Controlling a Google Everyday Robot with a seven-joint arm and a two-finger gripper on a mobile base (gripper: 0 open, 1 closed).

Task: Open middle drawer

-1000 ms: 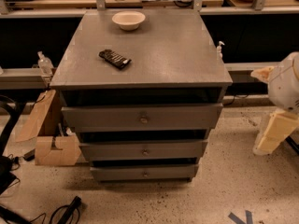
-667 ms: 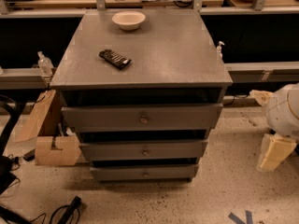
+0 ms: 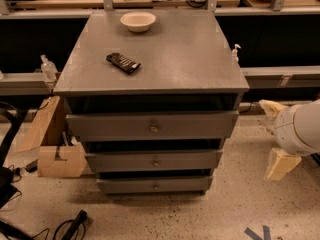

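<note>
The grey cabinet [image 3: 150, 49] has three drawers. The middle drawer [image 3: 125, 160] is the mid-sized grey front, with a small round metal knob [image 3: 155, 163] at its centre. It sits between the taller top drawer [image 3: 115, 125] and the narrow bottom drawer [image 3: 130, 185]. My gripper [image 3: 275, 138] is low at the right of the cabinet, about level with the top and middle drawers. It is well clear of the knob. Its two cream fingers [image 3: 281, 164] stand apart and hold nothing.
A white bowl [image 3: 138, 20] and a dark flat object [image 3: 123, 62] lie on the cabinet top. A cardboard box [image 3: 59, 159] stands on the floor at the left, with cables [image 3: 70, 226] at the lower left. Benches [image 3: 280, 76] run behind the cabinet.
My gripper has moved down and a little left, toward the cabinet's right side. The drawers, bowl and dark object have not moved.
</note>
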